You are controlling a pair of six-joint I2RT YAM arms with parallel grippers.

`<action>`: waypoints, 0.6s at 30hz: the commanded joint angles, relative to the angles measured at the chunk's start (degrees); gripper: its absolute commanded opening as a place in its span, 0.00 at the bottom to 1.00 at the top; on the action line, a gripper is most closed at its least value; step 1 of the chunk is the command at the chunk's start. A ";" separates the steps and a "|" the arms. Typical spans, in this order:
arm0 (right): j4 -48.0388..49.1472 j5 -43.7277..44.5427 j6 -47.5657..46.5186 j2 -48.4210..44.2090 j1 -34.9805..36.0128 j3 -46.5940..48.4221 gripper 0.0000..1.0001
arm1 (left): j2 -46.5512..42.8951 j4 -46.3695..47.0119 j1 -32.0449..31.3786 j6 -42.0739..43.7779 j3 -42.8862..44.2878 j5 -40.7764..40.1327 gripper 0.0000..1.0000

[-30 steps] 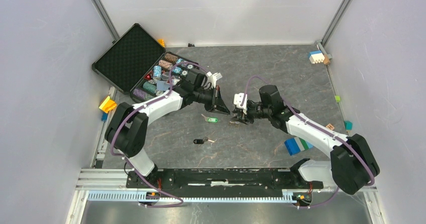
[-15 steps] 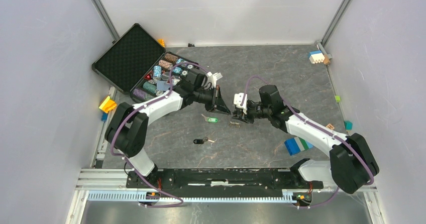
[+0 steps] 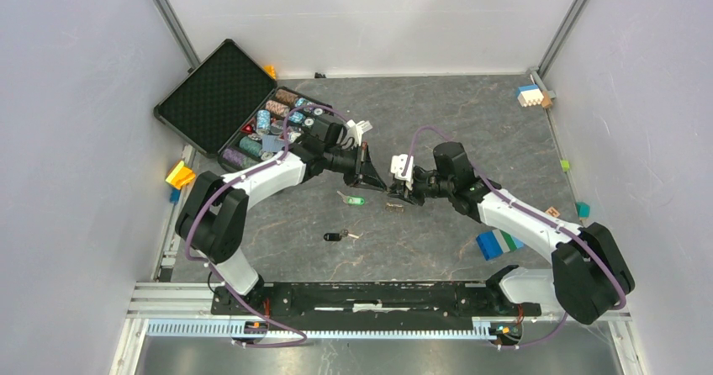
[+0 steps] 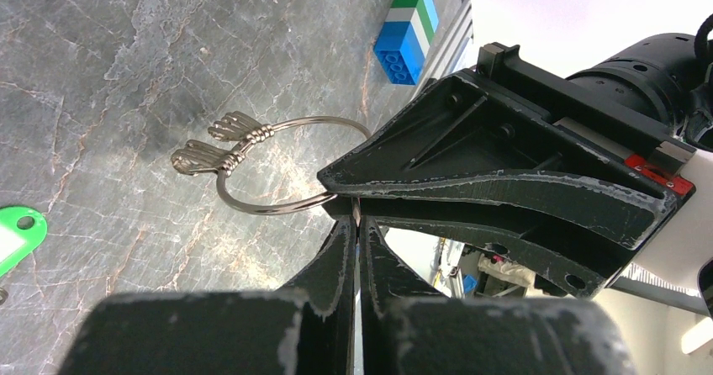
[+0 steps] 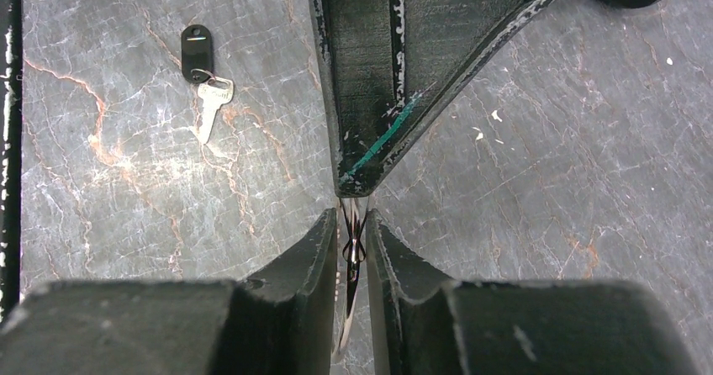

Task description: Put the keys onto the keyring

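The keyring (image 4: 290, 166), a thin silver ring with two looped, wire-wrapped ends, hangs above the table between both grippers; it also shows in the top view (image 3: 392, 205). My right gripper (image 5: 353, 224) is closing on it, with the ring edge-on between the fingers. My left gripper (image 4: 356, 217) is shut, its tips pinching the ring's edge right against the right gripper's tips. The green-headed key (image 3: 356, 199) lies on the table below the left gripper and shows at the left wrist view's edge (image 4: 13, 236). The black-headed key (image 5: 198, 54) lies nearer the bases (image 3: 334, 237).
An open black case (image 3: 210, 97) holding chips stands at the back left. A blue, green and white brick (image 3: 499, 243) lies by the right arm. Small blocks lie at the left edge (image 3: 179, 174) and the back right corner (image 3: 530, 96).
My right gripper has closed further on the keyring. The left arm and both loose keys have stayed put.
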 commanded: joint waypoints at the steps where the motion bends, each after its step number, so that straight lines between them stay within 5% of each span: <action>1: 2.41 0.87 1.09 0.21 0.56 1.27 0.23 | 0.06 2.92 0.17 -2.32 -0.06 2.42 0.02; 18: 2.21 2.81 0.01 -0.28 0.55 0.84 0.06 | 0.11 2.96 0.95 -2.09 -0.74 2.40 0.02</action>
